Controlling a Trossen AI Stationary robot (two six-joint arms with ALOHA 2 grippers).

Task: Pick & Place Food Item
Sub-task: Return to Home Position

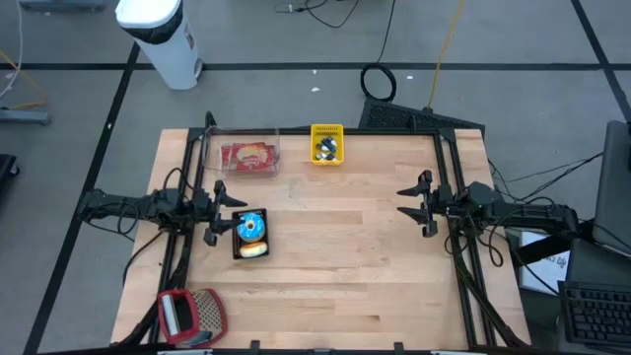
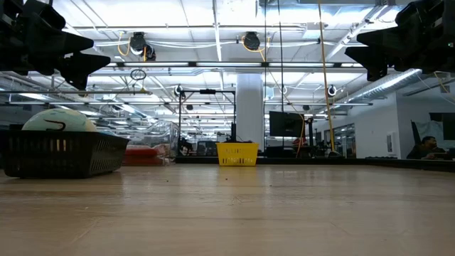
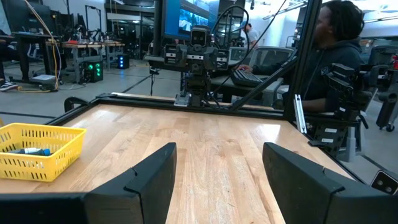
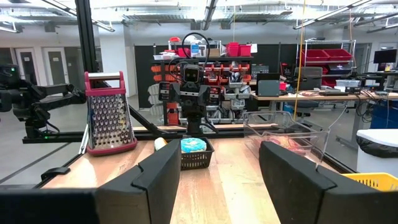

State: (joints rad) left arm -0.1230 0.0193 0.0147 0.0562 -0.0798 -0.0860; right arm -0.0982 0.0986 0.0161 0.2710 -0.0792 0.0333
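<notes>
Starting on my left, the red grater [image 1: 192, 314] stands at the table's near corner, well apart from any arm, so I don't worry about it. The left gripper [image 1: 219, 210] hangs just beside the black bin [image 1: 237, 244] with its fingers spread and nothing between them. That is my main worry: if I lower this arm carelessly, a finger could catch the bin's wall and drag or tip it. The light blue donut [image 1: 252, 226] and a paler one [image 1: 254, 249] lie inside, heaped above the rim in the low view, so I judge a knock could roll one out.

Behind the bin, the clear container [image 1: 246, 156] holds a red pack; it carries print, but I can't read it. The yellow basket [image 1: 326, 144] sits at the far edge with small items inside, and I can read no label on it.

The right gripper [image 1: 409, 202] hovers over bare wood, its fingers spread and empty. A person [image 3: 329, 56] sits beyond that side of the table, so a wide swing there would be risky.
</notes>
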